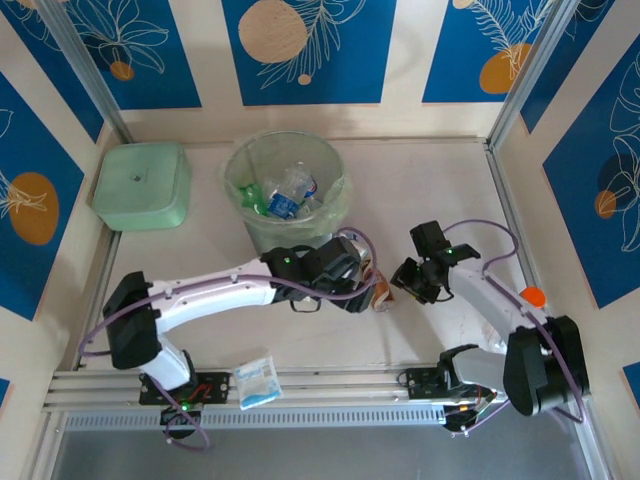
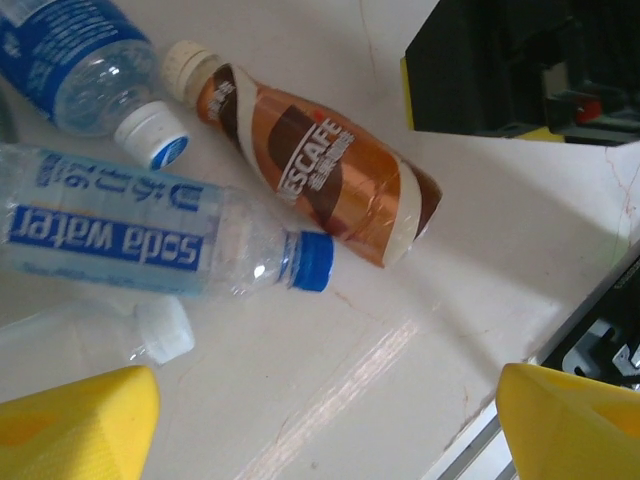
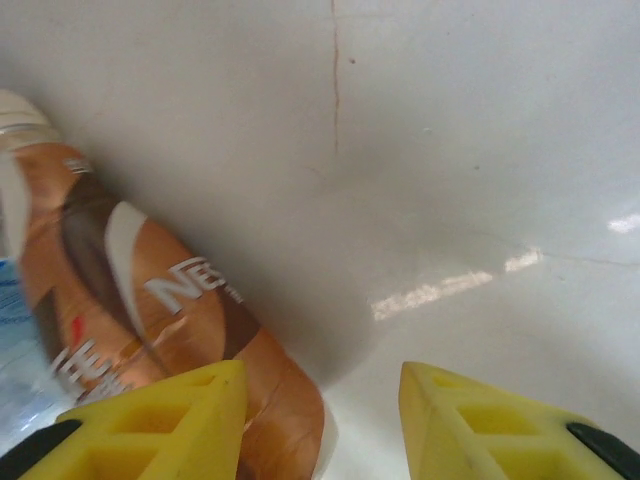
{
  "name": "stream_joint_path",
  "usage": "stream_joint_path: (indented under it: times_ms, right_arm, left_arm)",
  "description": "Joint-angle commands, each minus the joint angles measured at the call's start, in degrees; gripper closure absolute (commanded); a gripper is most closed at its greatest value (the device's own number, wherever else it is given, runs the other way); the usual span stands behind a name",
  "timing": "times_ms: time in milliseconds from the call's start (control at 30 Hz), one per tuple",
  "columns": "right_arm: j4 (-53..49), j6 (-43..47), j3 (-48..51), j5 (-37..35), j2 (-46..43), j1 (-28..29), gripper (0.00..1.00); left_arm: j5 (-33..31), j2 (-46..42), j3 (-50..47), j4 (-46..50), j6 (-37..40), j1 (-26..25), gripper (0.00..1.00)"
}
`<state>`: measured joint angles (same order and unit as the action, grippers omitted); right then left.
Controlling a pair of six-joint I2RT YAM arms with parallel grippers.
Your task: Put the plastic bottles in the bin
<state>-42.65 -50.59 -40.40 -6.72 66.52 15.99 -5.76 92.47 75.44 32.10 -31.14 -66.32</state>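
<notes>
A: What colours do we see on the coffee bottle (image 2: 320, 180)?
B: Orange-brown, with dark brown and cream swirls, white lettering, a cream cap.
A: And the soda water bottle (image 2: 150, 240)?
B: Clear. We read a blue label with white letters, plus a blue cap. The tabletop (image 2: 420, 310) is off-white.
A: We note the bin (image 1: 338, 212) as translucent pale green, and the left claw (image 2: 325, 410) and right claw (image 3: 320, 400) as yellow-tipped.

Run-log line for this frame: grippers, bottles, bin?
left gripper: open, empty | right gripper: open, empty, beside Nescafe bottle | Nescafe bottle: lying on table next to soda water bottle | bin: some bottles inside
</notes>
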Motion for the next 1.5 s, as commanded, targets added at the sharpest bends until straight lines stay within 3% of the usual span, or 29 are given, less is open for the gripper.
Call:
stream_joint_path:
  times_ms: [0,300,433,633,767,967,1200,1467]
  right_arm:
    - [-7.7,-1.9,-2.8,-3.2,-6.2,-1.4,0.55]
    - [-21.1,-1.4,-12.5,-11.8,-17.8,-11.7,0.52]
    - [-23.1,-2.0,-13.6,-12.0,-21.2,-15.3,0.48]
    - [-21.3,1.0,-13.8,-8.3,-20.6,-16.0,0.42]
    - [-15.4,6.6,-12.7,1.3,-15.7,-15.7,0.34]
    - [-9.9,11.8,-11.4,6.5,-6.7,-10.2,0.27]
    - [-3.9,12.1,-11.3,3.9,6.3,3.6,0.21]
    - [1.4,10.9,-9.5,2.0,16.0,9.3,0.22]
  left_arm:
    - [0.7,4.2,5.5,-0.5,1.4,-1.4,0.12]
    - [-2.7,17.7,17.6,2.7,0.4,-2.9,0.13]
    - [-4.7,23.0,21.8,5.4,0.0,-2.9,0.14]
    - [-7.6,26.3,23.7,7.4,-0.5,-2.8,0.12]
    - [-6.0,20.8,20.1,4.8,-0.9,-3.0,0.13]
    - [-7.0,2.6,10.5,4.6,-2.1,-3.1,0.11]
    - [-9.9,-12.6,2.3,10.6,-2.7,-0.3,0.11]
    - [-9.0,-21.1,-3.2,10.7,-4.1,3.9,0.14]
